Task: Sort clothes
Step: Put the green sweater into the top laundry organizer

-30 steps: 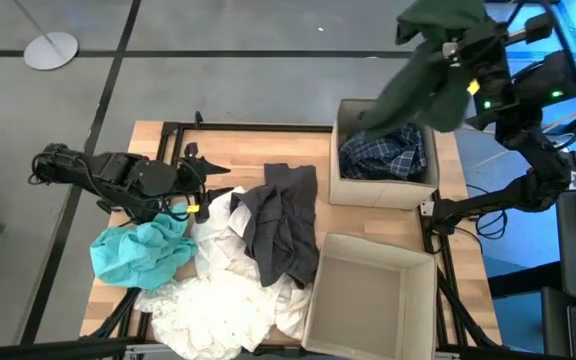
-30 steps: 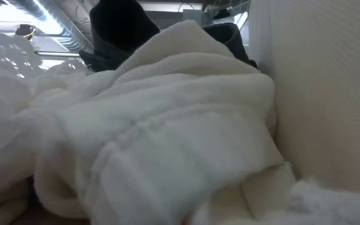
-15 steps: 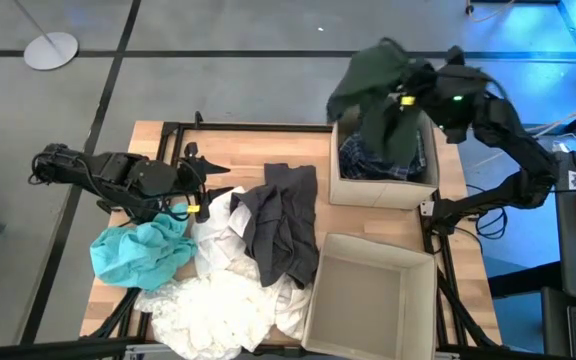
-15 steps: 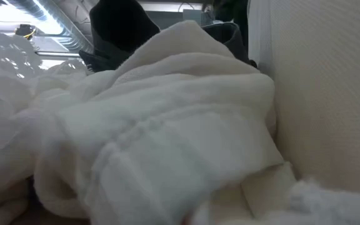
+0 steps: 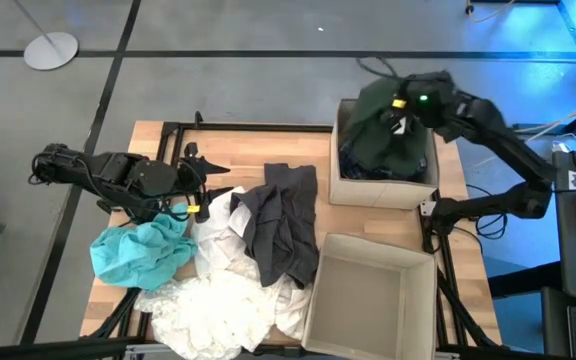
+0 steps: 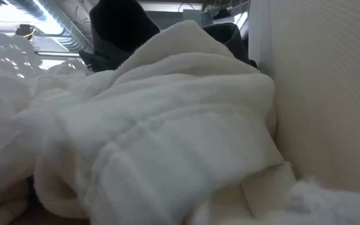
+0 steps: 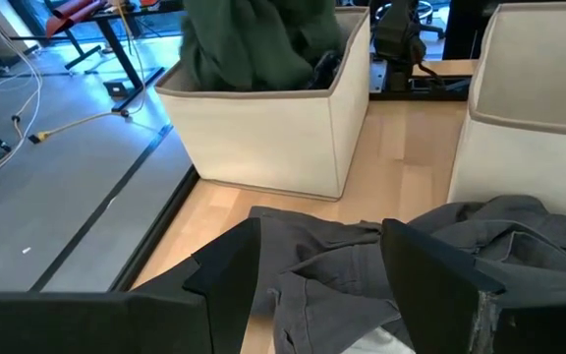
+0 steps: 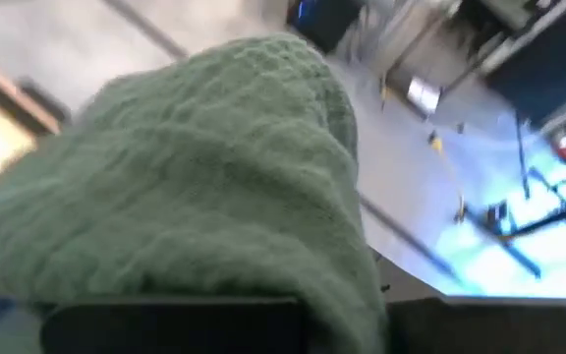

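My right gripper (image 5: 402, 102) is over the far cardboard box (image 5: 348, 190), shut on a dark green garment (image 5: 383, 130) that bulges out of that box. A bit of blue-and-white plaid (image 5: 352, 165) shows under it. My left gripper (image 5: 204, 181) waits open at the table's left, above a teal garment (image 5: 138, 250). Its fingers point at a dark grey garment (image 5: 283, 230), which lies on a heap of white clothes (image 5: 223, 295). My right gripper holds a bunched fold of the dark green garment (image 8: 214, 187), coming slanting down from the table's far right. The fabric swells over the fingers and hides the place of contact. The garment's lower part lies in the far box (image 5: 378, 160).
A second, empty cardboard box (image 5: 368, 295) stands at the near right. Bare wood (image 5: 238, 150) lies between my left gripper and the far box. In the low view the white clothes (image 6: 136, 137) and a box wall (image 6: 330, 94) block the sight.
My right gripper has come down and toward the table's left, tipping forward, with the dark green garment. The garment, first hanging high beyond the far right corner, has swung over the far box and sunk into it, covering most of the plaid.
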